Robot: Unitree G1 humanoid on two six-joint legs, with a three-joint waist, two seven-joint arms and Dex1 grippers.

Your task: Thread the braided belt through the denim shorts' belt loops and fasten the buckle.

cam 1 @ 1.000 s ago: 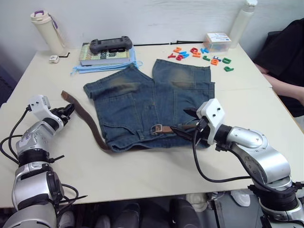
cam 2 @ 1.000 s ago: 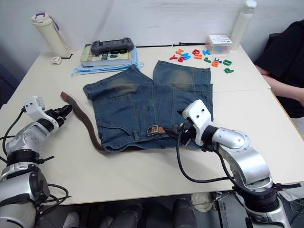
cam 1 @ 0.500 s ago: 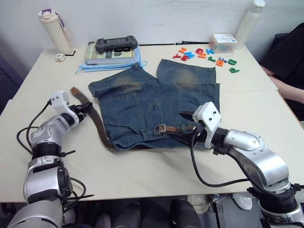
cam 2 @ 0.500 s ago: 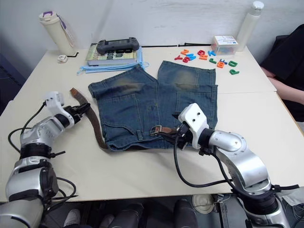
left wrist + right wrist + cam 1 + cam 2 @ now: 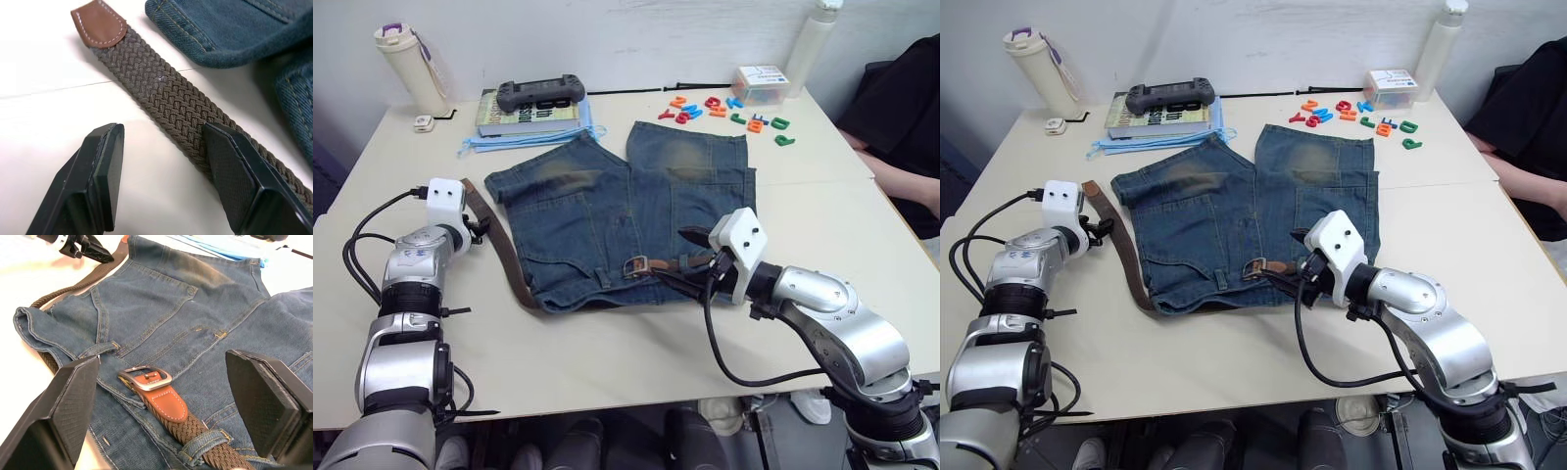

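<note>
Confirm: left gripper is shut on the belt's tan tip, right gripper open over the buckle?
Not quite. The left gripper is open, with just one finger over the braided belt short of its tan tip, as the left wrist view shows. The right gripper is indeed open over the buckle.

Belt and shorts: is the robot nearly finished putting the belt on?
Partly. The belt already runs through a loop near the buckle on the shorts, then round the waistband's left end. Its leather tip lies loose on the table. Right now the left gripper is open with just one finger over the strap, and the right gripper hovers open over the buckle. Left to do: bring the tip across and fasten it.
</note>
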